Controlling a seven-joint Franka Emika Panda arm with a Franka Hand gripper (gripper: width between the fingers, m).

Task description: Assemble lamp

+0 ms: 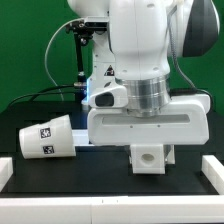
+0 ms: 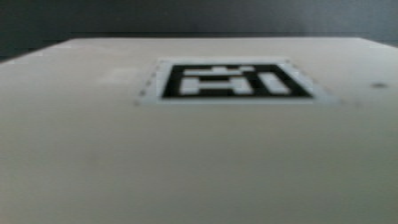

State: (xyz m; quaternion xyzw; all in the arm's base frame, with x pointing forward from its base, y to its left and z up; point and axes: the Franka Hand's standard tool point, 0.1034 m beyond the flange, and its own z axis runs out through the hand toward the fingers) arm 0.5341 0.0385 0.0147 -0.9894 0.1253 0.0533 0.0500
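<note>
The white boxy lamp base is held in my gripper, low at the black table. In the wrist view the base's flat white top with its square tag fills the picture at very close range. The jaws are closed on the base. The conical shade lies on its side at the exterior view's left, its tags facing the camera, well apart from the gripper. The bulb is out of view.
A white raised rim runs along the front of the table, with white blocks at the left and right. A black stand with cables rises behind the arm against the green backdrop.
</note>
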